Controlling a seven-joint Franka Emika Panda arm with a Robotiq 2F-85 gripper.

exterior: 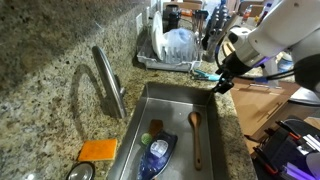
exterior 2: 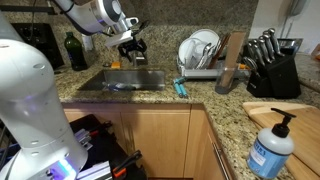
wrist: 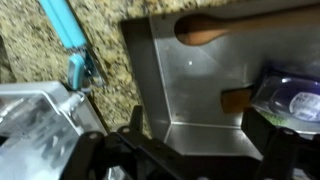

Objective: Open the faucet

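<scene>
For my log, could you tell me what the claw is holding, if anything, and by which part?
Nothing: the claw hangs open and empty over a corner of the sink, apart from the faucet.

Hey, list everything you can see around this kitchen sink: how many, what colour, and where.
sink: one, steel, set in granite counter.
faucet: one, brushed grey, counter at sink rim.
wooden spoon: one, brown, lying in sink.
blue-topped item: one, in sink beside spoon; kind unclear.
sponge: one, orange, counter beside sink.
can opener: one, teal, counter by sink edge.
dish rack: one, grey, counter, holding dishes.
knife block: one, dark, back of counter.
soap bottle: one, blue, pump top, near counter corner.
gripper: one, black, above sink edge, jaws apart, empty.
</scene>
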